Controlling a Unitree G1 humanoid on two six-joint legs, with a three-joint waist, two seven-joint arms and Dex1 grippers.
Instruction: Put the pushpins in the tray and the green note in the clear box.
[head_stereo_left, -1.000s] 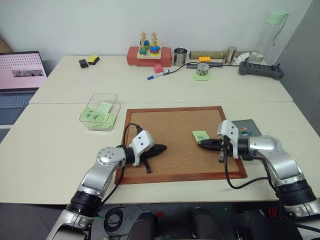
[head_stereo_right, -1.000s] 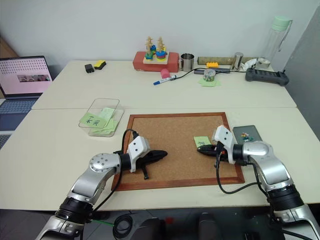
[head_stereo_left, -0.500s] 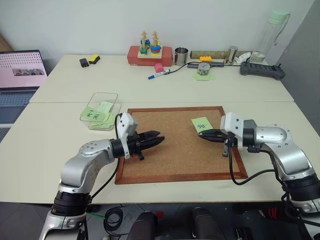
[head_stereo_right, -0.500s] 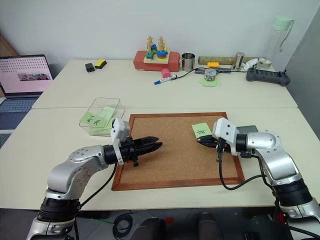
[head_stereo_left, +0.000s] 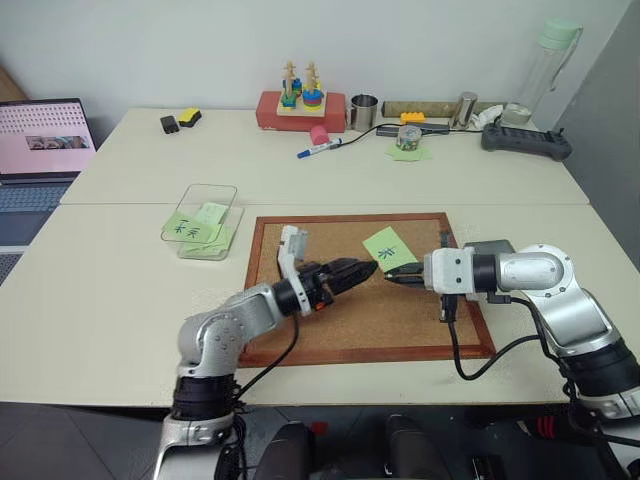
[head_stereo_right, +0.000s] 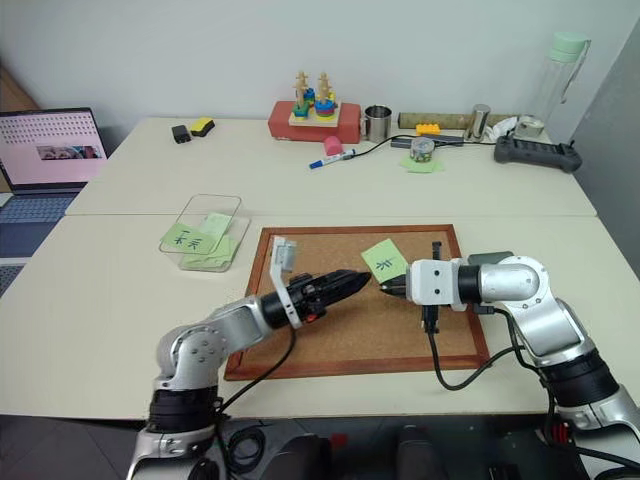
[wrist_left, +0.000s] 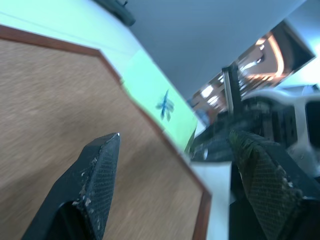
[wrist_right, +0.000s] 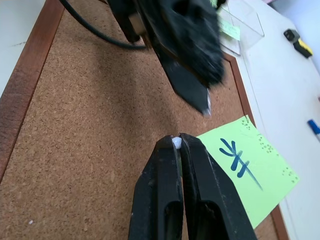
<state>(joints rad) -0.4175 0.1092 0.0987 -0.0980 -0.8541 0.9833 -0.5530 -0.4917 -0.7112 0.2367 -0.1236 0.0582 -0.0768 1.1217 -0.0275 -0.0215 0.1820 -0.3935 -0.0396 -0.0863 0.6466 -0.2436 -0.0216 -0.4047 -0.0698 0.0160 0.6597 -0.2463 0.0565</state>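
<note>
Since the earlier frames the green note (head_stereo_left: 389, 246) has lifted off the corkboard (head_stereo_left: 300, 232) and the left gripper (head_stereo_left: 352, 272) has travelled from the corkboard's left half to its middle, its fingers having spread apart. The green note now stands tilted above the right half of the corkboard, one edge clamped between the closed fingers of the right gripper (head_stereo_left: 392, 279). The left gripper points toward the note from the left, its tips just beside the note's lower edge, with the fingers (wrist_left: 95, 170) apart and holding nothing; whether they touch the note cannot be told. The tray (head_stereo_left: 488, 246) lies on the table (head_stereo_left: 100, 290) against the corkboard's right edge, mostly hidden behind the right arm, so the pushpins cannot be made out. The clear box (head_stereo_left: 207, 221) sits on the table beyond the corkboard's far left corner, with other green slips (head_stereo_left: 186, 230) inside it
</note>
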